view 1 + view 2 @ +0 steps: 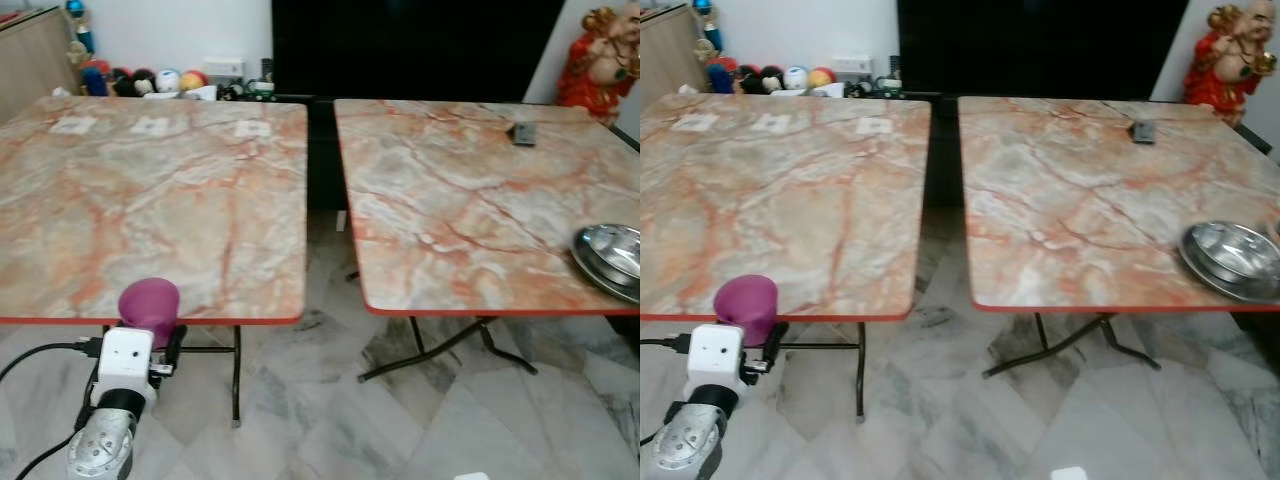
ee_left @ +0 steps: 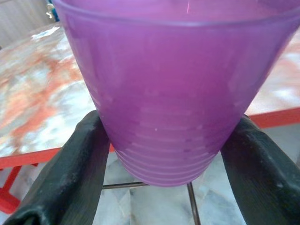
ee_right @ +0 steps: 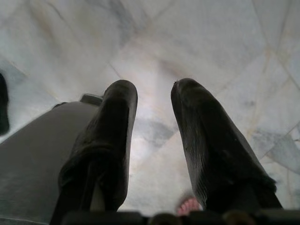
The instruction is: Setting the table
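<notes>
Left wrist view: purple plastic cup (image 2: 164,93) sits between the two black fingers (image 2: 70,173) of the left claw (image 2: 161,159), pinched on opposite sides of its lower wall, close above the base. Claw is closed on the cup.

Cup appearance: translucent purple, tapered, narrower at the base, with fine stepped rings round the lower part. Smooth and slightly glossy above the rings. Whether it holds anything cannot be told.

Handling judgement: looks light and thin-walled, likely to flex if squeezed hard, and smooth enough to slip. The ringed band near the base probably gives the pads better bite than the glossy wall; a hold at mid-height would likely be steadier against tipping. Not fragile in the way glass is.

Position, left eye view: cup (image 1: 149,308) is at lower left of frame, held upright in the air at the near edge of the left worktop (image 1: 150,190), not resting on it. A second marble-patterned worktop (image 1: 480,200) stands at right, with a steel plate and bowl (image 1: 612,258) at its right edge, lower right of frame.

Right wrist view: right claw (image 3: 152,140) hangs over the marble floor (image 3: 211,47), fingers apart, holding nothing.
</notes>
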{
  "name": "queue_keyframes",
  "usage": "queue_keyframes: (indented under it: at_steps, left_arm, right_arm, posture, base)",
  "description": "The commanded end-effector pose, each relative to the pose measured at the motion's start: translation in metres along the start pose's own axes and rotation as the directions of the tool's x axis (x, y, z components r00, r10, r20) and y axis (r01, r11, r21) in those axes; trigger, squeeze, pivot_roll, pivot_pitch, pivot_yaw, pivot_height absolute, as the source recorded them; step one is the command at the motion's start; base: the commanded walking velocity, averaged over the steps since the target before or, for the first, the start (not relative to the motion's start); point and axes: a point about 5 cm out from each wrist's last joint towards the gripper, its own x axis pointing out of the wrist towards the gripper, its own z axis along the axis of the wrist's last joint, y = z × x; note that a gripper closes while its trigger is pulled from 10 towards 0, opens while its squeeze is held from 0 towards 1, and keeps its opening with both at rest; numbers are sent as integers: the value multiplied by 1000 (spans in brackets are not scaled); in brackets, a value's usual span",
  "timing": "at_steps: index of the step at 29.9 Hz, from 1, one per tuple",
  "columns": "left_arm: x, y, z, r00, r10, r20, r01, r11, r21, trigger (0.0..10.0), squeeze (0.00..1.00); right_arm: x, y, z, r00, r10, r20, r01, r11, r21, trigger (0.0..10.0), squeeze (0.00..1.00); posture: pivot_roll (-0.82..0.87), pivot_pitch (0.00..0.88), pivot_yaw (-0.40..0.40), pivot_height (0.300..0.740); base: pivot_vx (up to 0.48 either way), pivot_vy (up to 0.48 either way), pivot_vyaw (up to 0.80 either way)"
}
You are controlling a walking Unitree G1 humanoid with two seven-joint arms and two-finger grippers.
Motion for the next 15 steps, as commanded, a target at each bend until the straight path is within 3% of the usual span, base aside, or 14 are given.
queue_keyframes:
  at_steps: [1, 15]
  left_arm:
    - [0, -2, 3, 1000, -1, 11, 1, 1000, 1, 10000, 0]
    - [1, -1, 4, 1000, 1, 12, -1, 1000, 1, 10000, 0]
  right_arm:
    - [-1, -6, -5, 1000, -17, -16, 17, 1000, 2, 10000, 0]
    - [-1, -5, -4, 1000, -17, -15, 17, 1000, 3, 10000, 0]
  posture:
    - [18, 74, -11, 740]
    - [18, 77, -10, 740]
  base:
    - [0, -394, 0]
    - [0, -393, 0]
